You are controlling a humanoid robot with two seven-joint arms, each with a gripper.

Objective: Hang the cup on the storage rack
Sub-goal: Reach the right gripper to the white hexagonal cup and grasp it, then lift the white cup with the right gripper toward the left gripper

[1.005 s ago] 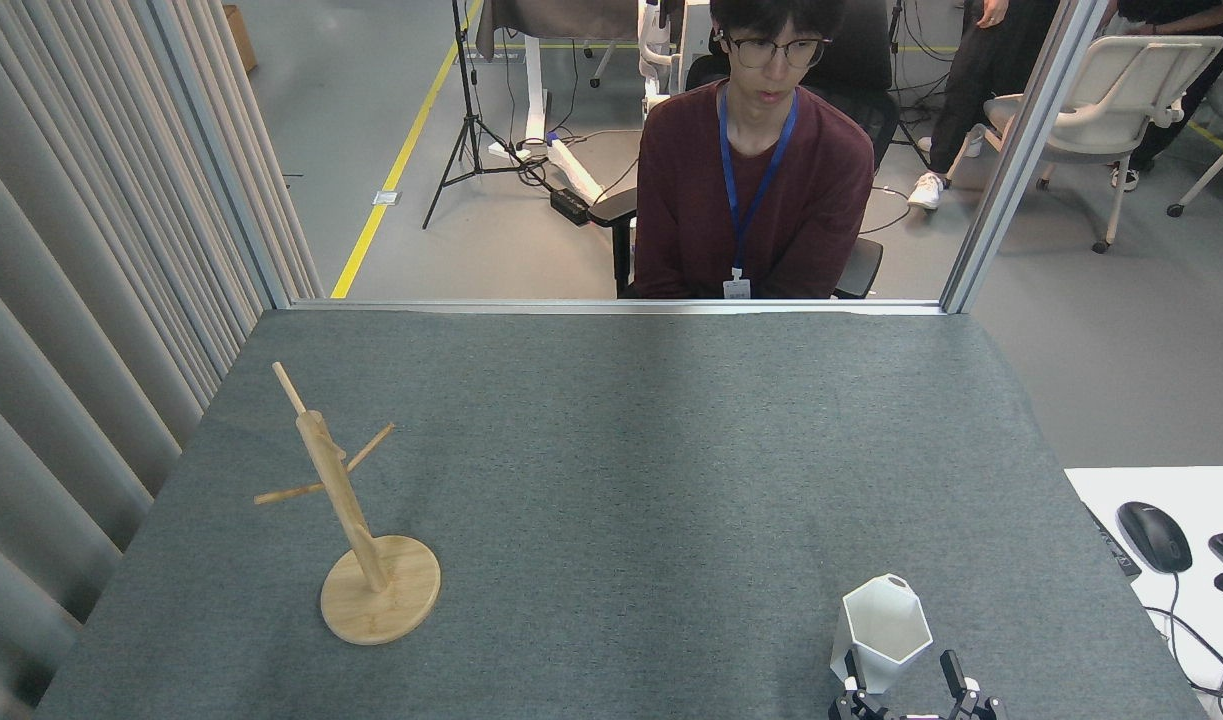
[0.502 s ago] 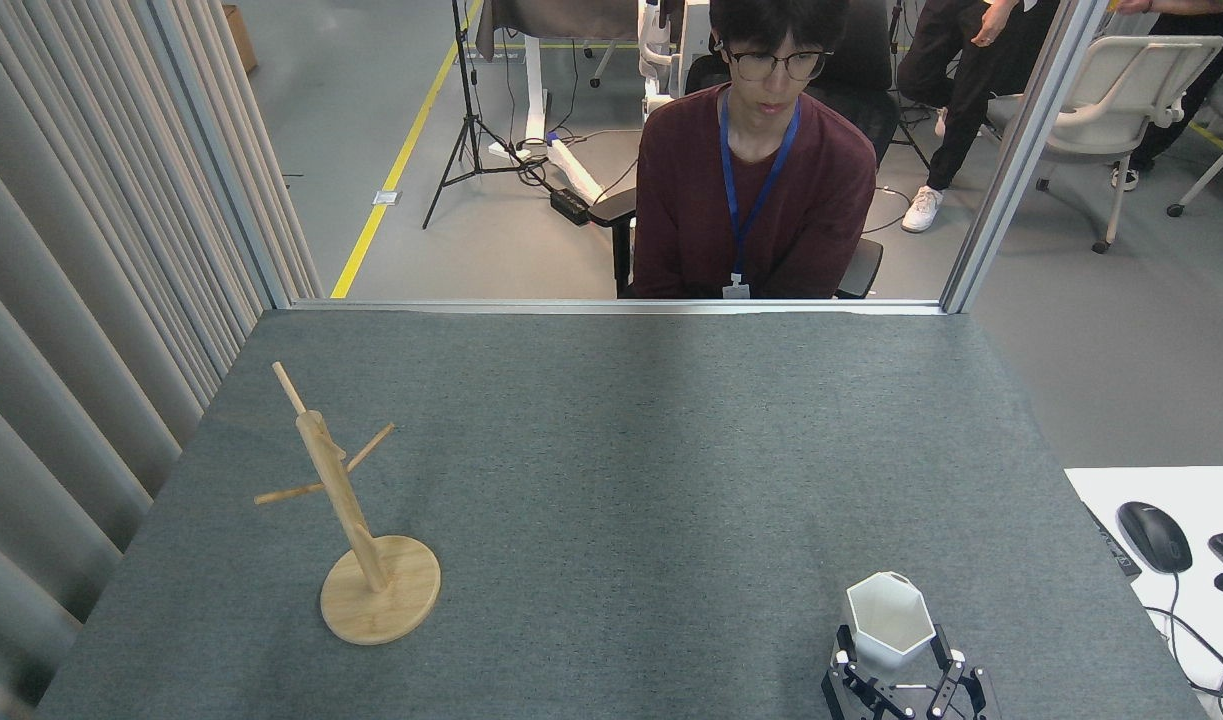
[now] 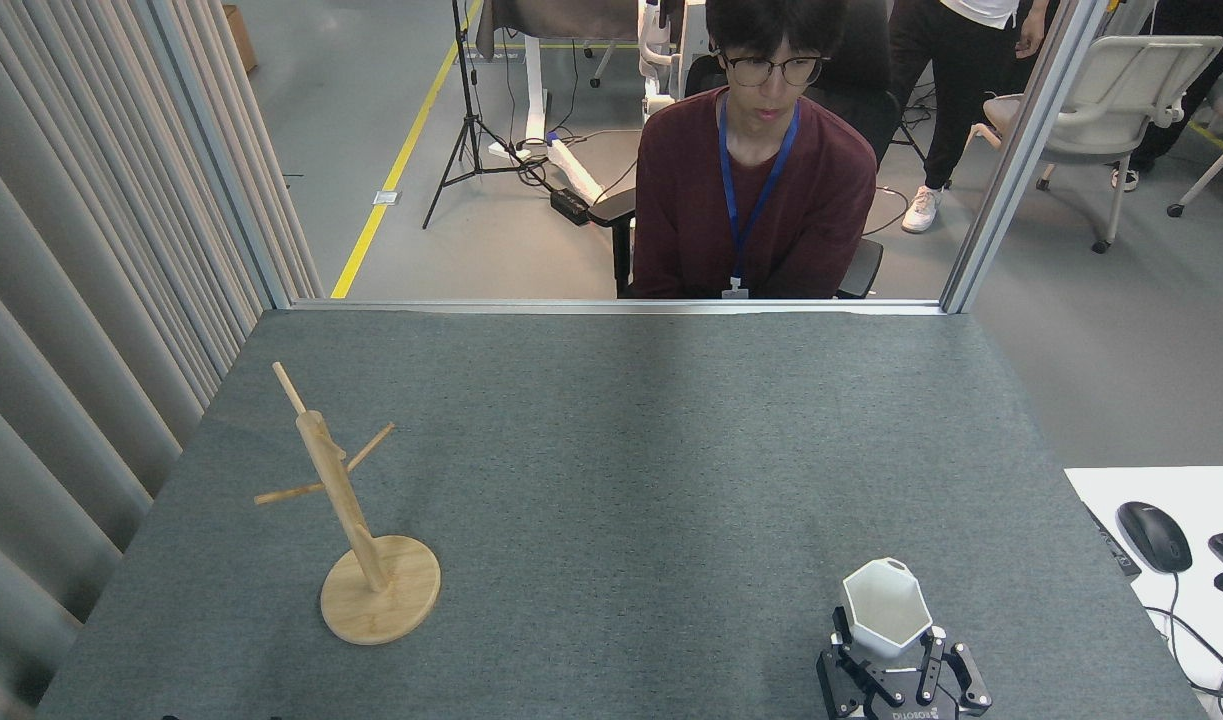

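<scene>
At lower right of the frame, my right gripper (image 3: 887, 652) has its fingers (image 3: 930, 660) clamped on the cup (image 3: 885, 609) — rack (image 3: 356, 510) stands lower left on the worktop (image 3: 611, 440).

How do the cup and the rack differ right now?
The cup is white and faceted; the storage rack is light wood with thin pegs. The cup sits low at the table's near right, gripped by the right hand; the rack stands taller at the near left, untouched. Both are on the grey table.

Cup (image 3: 886, 612) in right end effector (image 3: 888, 652)
</scene>
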